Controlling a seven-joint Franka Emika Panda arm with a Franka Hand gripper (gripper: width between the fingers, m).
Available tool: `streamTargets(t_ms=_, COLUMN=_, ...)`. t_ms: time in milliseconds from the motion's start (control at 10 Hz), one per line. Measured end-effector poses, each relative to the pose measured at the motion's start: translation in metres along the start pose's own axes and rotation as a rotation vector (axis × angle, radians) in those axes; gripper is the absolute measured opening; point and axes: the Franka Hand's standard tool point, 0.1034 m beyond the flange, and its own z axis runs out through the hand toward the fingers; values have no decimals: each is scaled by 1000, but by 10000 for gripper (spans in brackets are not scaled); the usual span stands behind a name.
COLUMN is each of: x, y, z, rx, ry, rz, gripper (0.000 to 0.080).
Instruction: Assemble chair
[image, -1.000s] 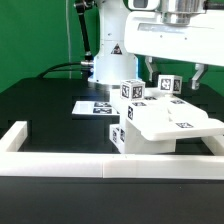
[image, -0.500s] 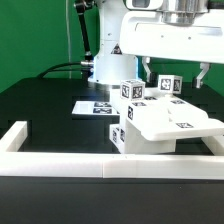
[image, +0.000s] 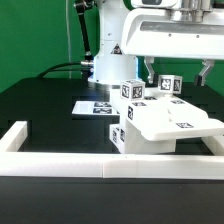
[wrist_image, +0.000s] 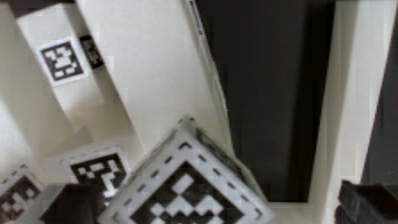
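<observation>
Overhead, open pincer (image: 176, 74) above chair (image: 165, 122)

Even, bright overhead light fills the exterior view; the white chair (image: 160, 122) and the low border wall (image: 100, 165) come near to overexposure, while the black table (image: 50, 105) carries a soft sheen and a dark shadow beneath the chair. Edges there are mildly soft at low resolution. The wrist view is dimmer and blurred: nearby tags (wrist_image: 192, 190) smear, and panel edges lean steeply.
</observation>
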Motion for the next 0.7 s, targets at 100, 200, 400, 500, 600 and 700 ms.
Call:
streamTargets(t_ms=100, x=1, y=3, z=-2, rx=1, ry=2, rz=-28, gripper=649)
streamTargets(t_ms=200, x=1, y=6, z=-2, rx=1, ry=2, rz=-71, gripper=649)
streamTargets(t_ms=400, x=0, y=5, z=-1, rx=1, ry=5, rz=-123, gripper=649)
streamTargets(t_ms=500, x=0, y=6, z=-1, rx=-1, ry=10, rz=-174, gripper=649)
streamTargets(t_ms=600, x=-1, y=7, z=-1, rx=-1, ry=11, rz=-223, gripper=649)
streamTargets(t_ms=700, x=-1, y=8, z=0, rx=-2, ry=13, rz=-259, gripper=649)
